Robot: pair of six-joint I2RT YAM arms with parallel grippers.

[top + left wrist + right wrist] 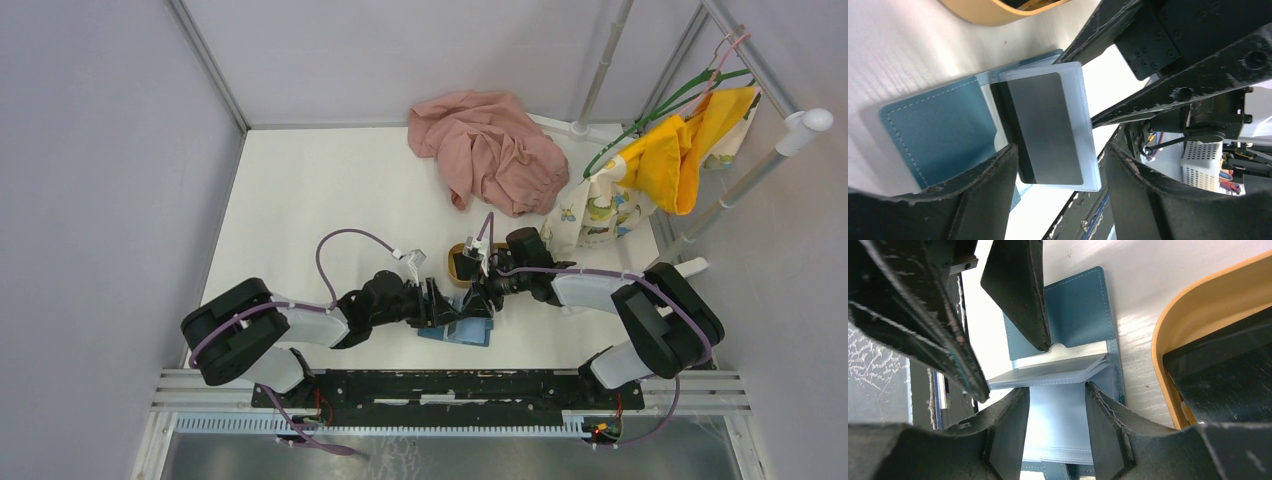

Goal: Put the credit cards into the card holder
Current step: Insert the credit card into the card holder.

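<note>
I see a smooth white table with a crumpled pink cloth at its far side. Nearer the arms sits an oval tan wooden tray. Just beside it the holder lies open flat: teal, grained like leather, with pale stitching and a lighter blue inside. Clear plastic sleeves stand up from its fold; one holds a matte black rectangular card. My left gripper straddles those sleeves, fingers spread. My right gripper hovers over the blue inside, fingers also apart, pinching nothing.
</note>
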